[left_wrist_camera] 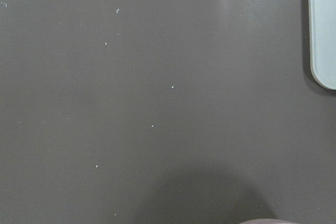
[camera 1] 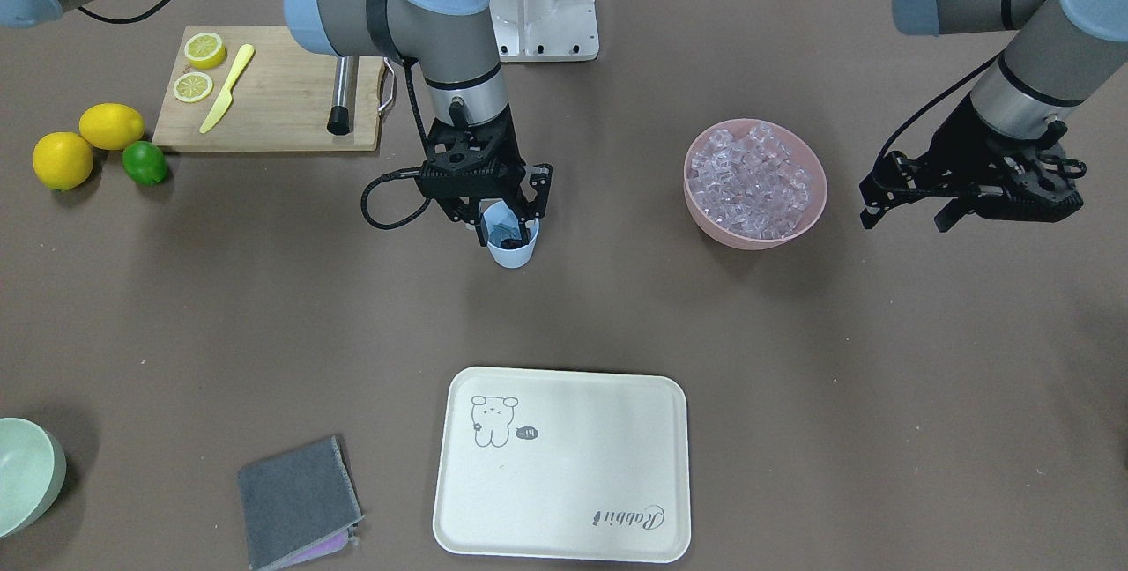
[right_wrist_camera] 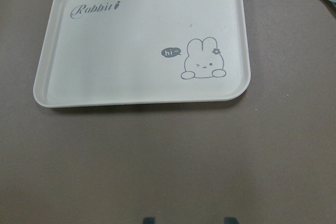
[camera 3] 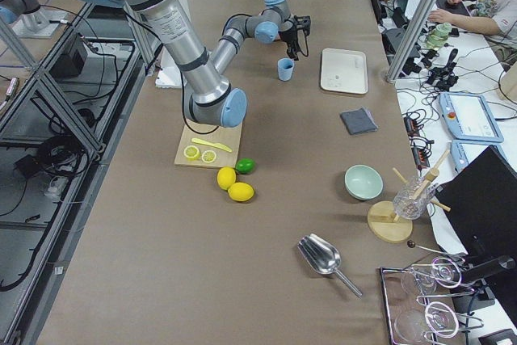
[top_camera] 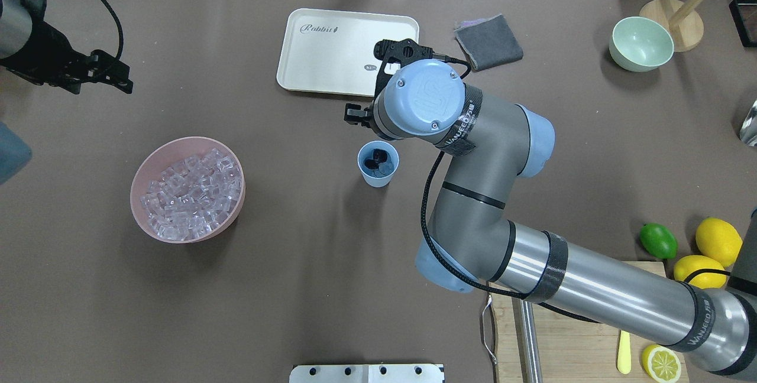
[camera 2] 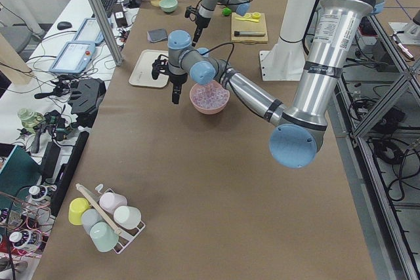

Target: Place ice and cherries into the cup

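The light blue cup (camera 1: 515,250) stands mid-table, also in the overhead view (top_camera: 378,177). The dark cherries (top_camera: 378,161) lie inside it. My right gripper (camera 1: 508,226) hangs just over the cup's mouth, open and empty; its two fingertips (right_wrist_camera: 149,219) show apart in the right wrist view. The ice (camera 1: 752,176) fills a pink bowl (top_camera: 145,179) to the robot's left of the cup. My left gripper (camera 1: 904,220) hovers beyond the bowl, open and empty, also in the overhead view (top_camera: 115,75).
A cream tray (camera 1: 564,465) lies on the far side of the cup, a grey cloth (camera 1: 295,500) and a pale green bowl (camera 1: 26,474) beside it. A cutting board (camera 1: 282,95) holds lemon halves and a knife; two lemons and a lime (camera 1: 145,163) lie next to it.
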